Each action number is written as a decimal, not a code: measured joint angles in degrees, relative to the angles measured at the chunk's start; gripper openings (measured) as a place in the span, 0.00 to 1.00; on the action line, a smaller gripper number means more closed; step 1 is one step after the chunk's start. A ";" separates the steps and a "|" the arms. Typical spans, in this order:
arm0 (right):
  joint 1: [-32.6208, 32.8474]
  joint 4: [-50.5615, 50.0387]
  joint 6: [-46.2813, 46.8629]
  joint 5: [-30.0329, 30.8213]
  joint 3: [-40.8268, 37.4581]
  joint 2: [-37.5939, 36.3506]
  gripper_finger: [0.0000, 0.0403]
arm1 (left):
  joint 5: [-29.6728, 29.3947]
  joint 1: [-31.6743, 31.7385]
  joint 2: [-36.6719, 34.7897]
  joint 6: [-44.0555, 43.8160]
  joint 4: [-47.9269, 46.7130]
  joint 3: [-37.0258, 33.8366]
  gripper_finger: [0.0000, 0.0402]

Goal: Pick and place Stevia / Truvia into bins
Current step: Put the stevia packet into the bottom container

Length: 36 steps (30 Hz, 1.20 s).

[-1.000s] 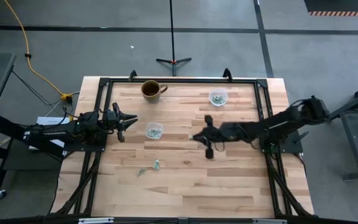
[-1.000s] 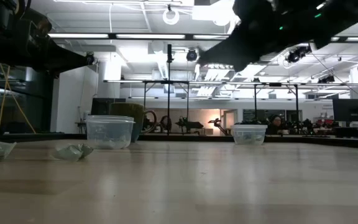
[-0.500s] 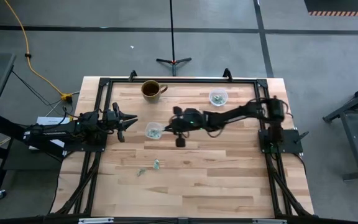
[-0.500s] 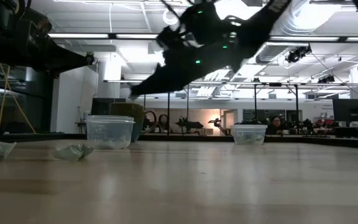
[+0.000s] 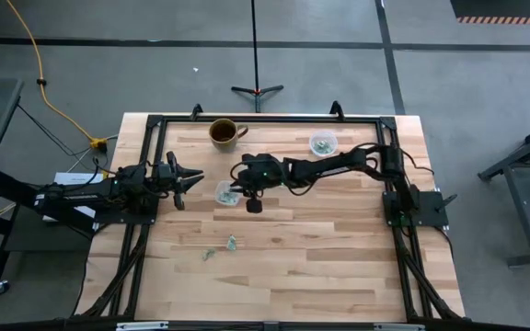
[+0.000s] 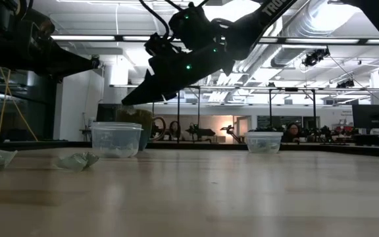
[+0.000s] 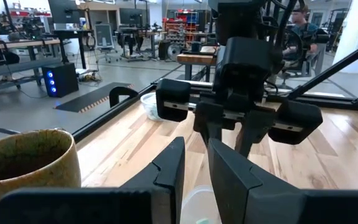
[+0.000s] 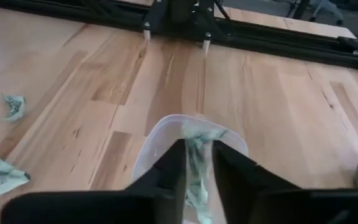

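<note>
Right gripper (image 8: 196,163) hangs over the near clear cup (image 5: 227,193), fingers opening, a Stevia sachet (image 8: 197,144) released — moving away seems next. Left gripper (image 5: 194,176) waits beside, fingers slightly parted.

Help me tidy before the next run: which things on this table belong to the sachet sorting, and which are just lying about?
Belongs to the job:
- loose sachets
- near cup, under the right gripper, which is opening
- far cup

Just lying about:
- brown mug
- left gripper, waiting at the table's left side
</note>
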 joint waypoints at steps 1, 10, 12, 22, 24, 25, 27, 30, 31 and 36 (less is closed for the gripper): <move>-0.09 0.05 0.36 -0.07 0.01 0.00 0.21 | 0.01 0.01 -0.01 0.00 0.00 0.00 0.26; -0.70 -4.41 3.36 -0.62 -1.27 -4.43 0.48 | 0.01 0.00 0.00 0.00 0.00 0.00 0.26; -0.23 -6.76 3.39 -0.15 -4.11 -7.97 0.49 | 0.06 0.00 0.00 0.00 -0.02 0.00 0.26; 3.85 8.30 10.07 12.50 -39.69 -35.07 0.37 | 0.33 0.00 0.00 0.00 0.04 0.00 0.26; 4.98 13.46 10.62 15.05 -47.53 -42.35 0.34 | 0.28 0.00 0.00 0.00 0.06 0.00 0.26; 5.52 16.02 10.73 16.70 -50.85 -45.89 0.33 | 0.20 0.00 -0.02 0.00 0.07 0.00 0.26; 6.34 21.17 11.05 20.47 -56.82 -53.08 0.31 | 0.16 0.00 -0.02 0.00 0.09 0.00 0.26; 6.95 24.28 11.15 25.89 -64.14 -62.49 0.28 | 0.16 0.00 0.00 0.00 0.38 0.00 0.26; 6.99 24.09 11.13 26.33 -66.28 -65.44 0.28 | 0.14 0.00 0.00 0.00 0.52 0.00 0.26; 7.02 20.58 13.08 25.66 -72.24 -79.66 0.25 | 0.10 0.00 -0.02 0.38 0.50 0.00 0.26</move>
